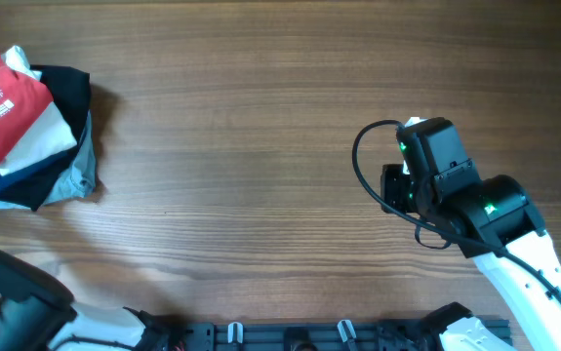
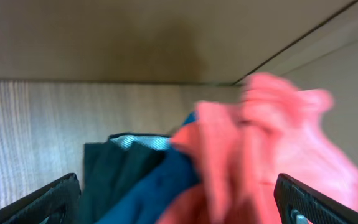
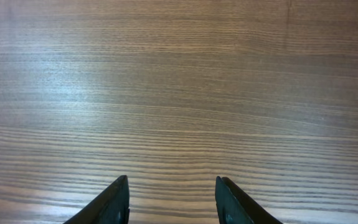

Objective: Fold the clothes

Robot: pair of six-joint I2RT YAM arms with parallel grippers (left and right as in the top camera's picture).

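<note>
A pile of clothes lies at the table's far left: a folded red shirt (image 1: pixel 2 112) with white lettering on top, a white piece (image 1: pixel 46 141) under it, and dark blue and black garments (image 1: pixel 65 86) below. In the left wrist view the red cloth (image 2: pixel 272 124) is blurred and close, with a blue garment (image 2: pixel 160 180) and a dark one (image 2: pixel 110 168) beside it. My left gripper (image 2: pixel 177 186) is open wide, with cloth showing between its fingers. My right gripper (image 1: pixel 394 187) is open and empty over bare wood in the right wrist view (image 3: pixel 171 180).
The wooden table (image 1: pixel 260 117) stretches between the pile and the right arm. The left arm's base (image 1: pixel 7 302) sits at the front left corner. A black cable (image 1: pixel 363 166) loops off the right wrist. A rail (image 1: pixel 290 331) runs along the front edge.
</note>
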